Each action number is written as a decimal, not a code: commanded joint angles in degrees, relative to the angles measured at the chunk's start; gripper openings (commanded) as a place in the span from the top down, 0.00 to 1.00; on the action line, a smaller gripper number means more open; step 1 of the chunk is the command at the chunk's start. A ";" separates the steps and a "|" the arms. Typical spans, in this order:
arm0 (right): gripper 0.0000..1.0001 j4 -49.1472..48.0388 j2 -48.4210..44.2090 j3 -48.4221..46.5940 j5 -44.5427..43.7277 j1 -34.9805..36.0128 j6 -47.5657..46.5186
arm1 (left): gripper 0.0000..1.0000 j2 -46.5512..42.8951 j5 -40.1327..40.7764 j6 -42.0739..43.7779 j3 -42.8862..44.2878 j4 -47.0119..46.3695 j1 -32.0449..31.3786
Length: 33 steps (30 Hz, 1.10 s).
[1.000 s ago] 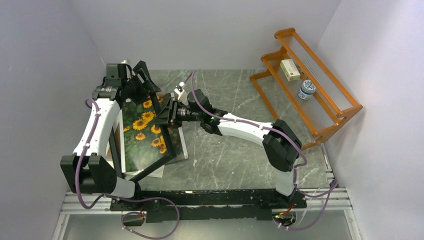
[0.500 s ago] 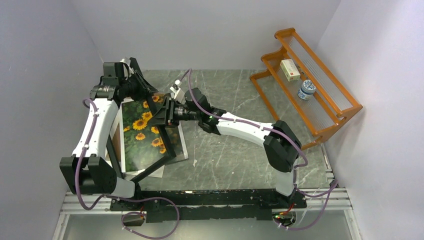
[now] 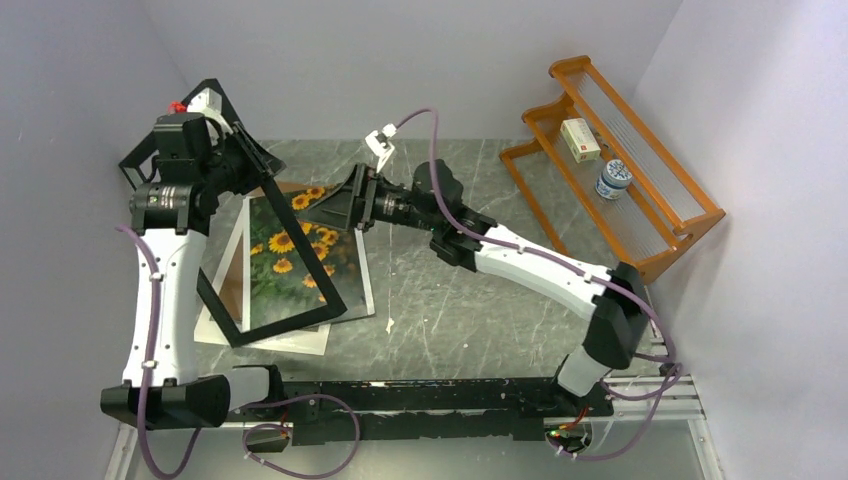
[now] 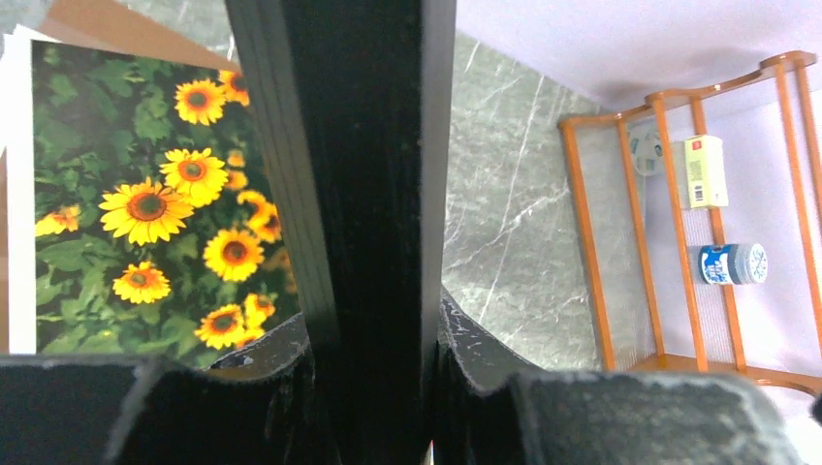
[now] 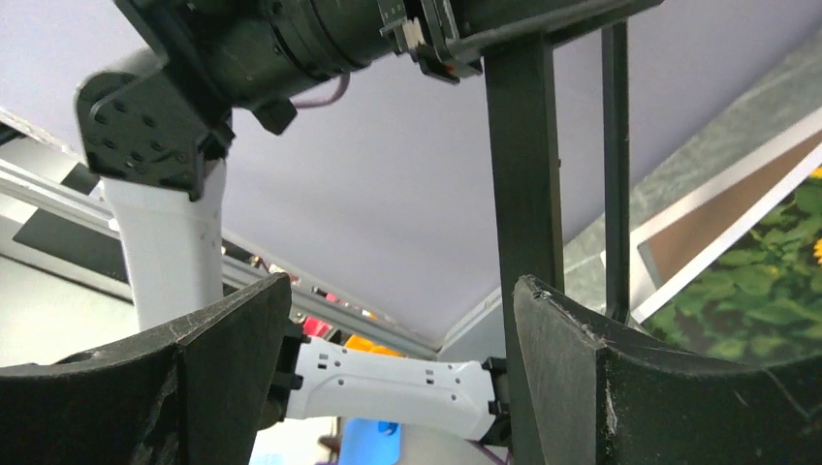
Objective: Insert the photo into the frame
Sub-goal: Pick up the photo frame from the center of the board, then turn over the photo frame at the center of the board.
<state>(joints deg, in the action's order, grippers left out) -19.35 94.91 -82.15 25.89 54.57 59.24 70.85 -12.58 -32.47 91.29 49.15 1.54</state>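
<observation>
Left tool (image 4: 376,339) is clamped on the long right edge of the frame (image 4: 359,174), a thin black rect. w/ a clear pane; its dull black bar fills the gap btw the two fingers. Frame is held at a steep tilt over the left side of the table (image 3: 470,300), top corner high near the back wall, lowest corner down by the near edge of the white mat (image 3: 366,285); whether it touches there, can't tell. Photo (image 4: 145,213) lies flat under the frame, not in it: a rect. print of yellow-orange sunflowers on dark green leaves, seen partly thru the pane from above. It sits on the white mat, w/ a strip of plain brown board (image 4: 87,19) showing at its far end. Right tool (image 5: 399,286) stands wide open, rough black fingers spread, just beside the frame's right edge & gripping nothing. Table top is grey-green, marble-look w/ pale veins. At far right an orange wooden rack (image 3: 572,68) w/ curved ends carries a small white box (image 3: 580,140) & a blue-white jar (image 3: 612,180).
</observation>
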 commanded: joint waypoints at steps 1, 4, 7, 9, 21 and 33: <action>0.11 -0.03 -6.32 2.38 -6.37 -0.54 -6.05 | 0.97 -2.95 -1.22 4.01 5.90 -1.72 0.22; 0.11 2.43 -9.59 4.20 -9.98 -1.27 -8.90 | 0.98 -3.02 -6.01 3.31 7.55 -2.51 0.22; 0.10 5.66 -12.15 4.92 -12.34 -2.33 -11.68 | 0.98 -2.38 -11.60 1.92 9.13 -3.44 0.22; 0.09 7.04 -13.58 5.62 -12.55 -3.58 -12.52 | 0.98 -1.98 -13.82 1.06 10.61 -3.61 0.22; 0.07 11.16 -18.45 9.06 -9.89 -8.49 -12.43 | 0.97 1.57 -25.95 -5.68 15.32 -10.37 0.22; 0.01 10.11 -19.99 8.82 -5.55 -8.93 -13.19 | 0.98 5.48 -38.83 -23.51 5.42 -37.28 -6.09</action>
<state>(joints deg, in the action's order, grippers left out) -6.74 76.47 -72.53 17.47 45.91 47.22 75.96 -46.59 -50.52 95.98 28.73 0.08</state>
